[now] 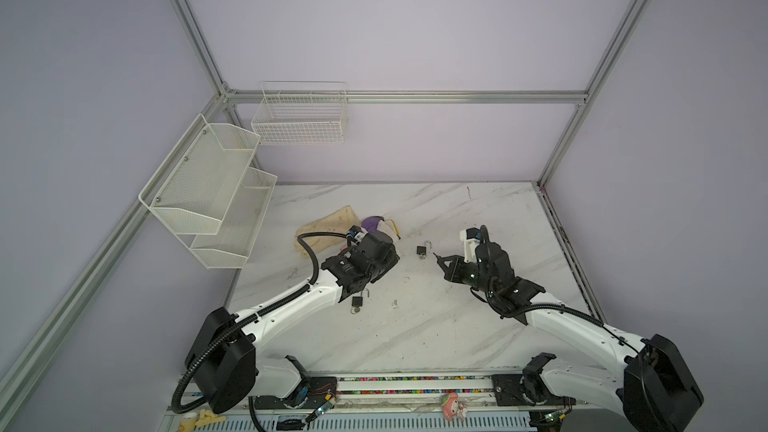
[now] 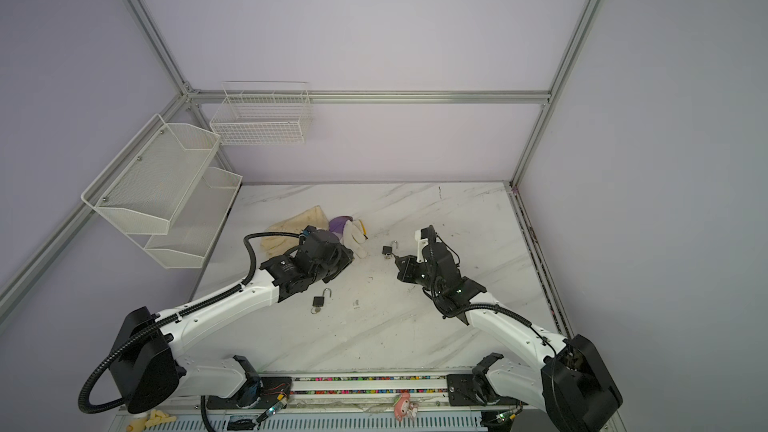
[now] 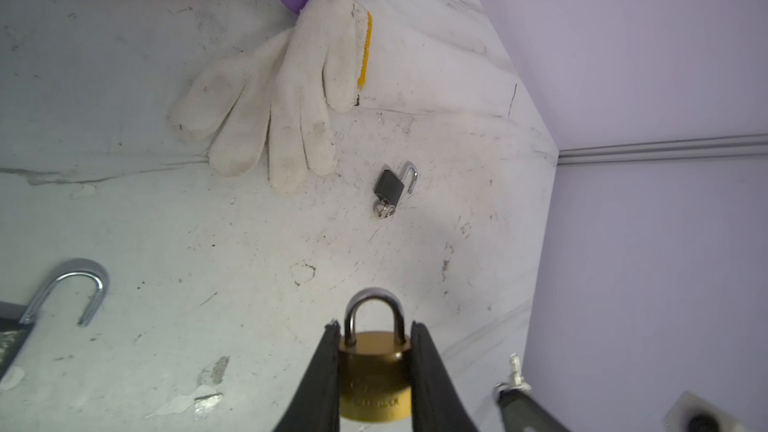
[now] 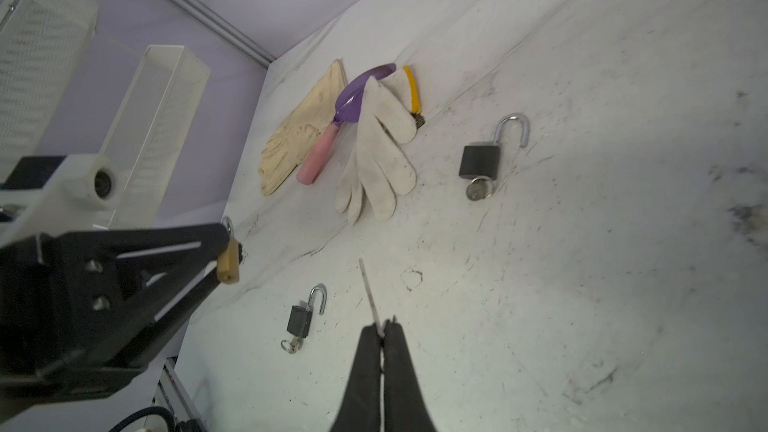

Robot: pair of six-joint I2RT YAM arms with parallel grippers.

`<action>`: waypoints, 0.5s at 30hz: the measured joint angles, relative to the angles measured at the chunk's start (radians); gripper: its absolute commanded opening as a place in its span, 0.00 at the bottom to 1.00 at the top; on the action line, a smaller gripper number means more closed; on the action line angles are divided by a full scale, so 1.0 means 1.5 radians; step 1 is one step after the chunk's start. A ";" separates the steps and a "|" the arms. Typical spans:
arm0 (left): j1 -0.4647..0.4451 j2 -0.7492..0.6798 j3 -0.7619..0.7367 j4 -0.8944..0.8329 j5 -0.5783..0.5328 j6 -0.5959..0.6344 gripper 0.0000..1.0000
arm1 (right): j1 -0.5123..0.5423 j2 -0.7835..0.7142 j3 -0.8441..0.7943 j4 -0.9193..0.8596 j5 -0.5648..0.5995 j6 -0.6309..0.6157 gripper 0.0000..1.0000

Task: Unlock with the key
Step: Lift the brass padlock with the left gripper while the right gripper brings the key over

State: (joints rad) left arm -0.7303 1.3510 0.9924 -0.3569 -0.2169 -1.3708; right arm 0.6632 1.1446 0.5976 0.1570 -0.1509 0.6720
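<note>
Over the table (image 1: 436, 347), the left gripper (image 3: 376, 324) and right gripper (image 4: 382, 326) are hanging apart. Between the left one's pads (image 3: 322, 371) the brass padlock (image 3: 376, 371) is sitting clamped, shackle shut. Ahead, two black padlocks (image 4: 480, 161), (image 4: 300, 320) are lying sprung open, seemingly done. Pinched in the right one's closed jaws, the key (image 4: 370, 292) is pointing forward; inserting and turning are remaining.

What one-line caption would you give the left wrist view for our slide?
Left pincer clamps a shut brass padlock over the marble tabletop; an open black padlock and white work glove lie beyond.
</note>
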 measured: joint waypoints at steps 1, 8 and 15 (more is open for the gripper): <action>0.001 -0.002 0.000 0.008 -0.003 -0.017 0.00 | 0.027 0.003 -0.008 0.013 0.016 0.012 0.00; 0.001 -0.003 -0.005 0.033 -0.018 -0.124 0.00 | 0.192 0.067 -0.013 0.142 0.152 0.082 0.00; 0.001 -0.004 -0.005 0.026 -0.028 -0.164 0.00 | 0.209 0.141 -0.003 0.242 0.209 0.097 0.00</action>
State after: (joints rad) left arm -0.7284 1.3457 0.9852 -0.3183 -0.2592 -1.6173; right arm 0.9771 1.3560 0.5930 0.5198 0.1627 0.8181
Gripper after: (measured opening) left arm 0.226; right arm 0.048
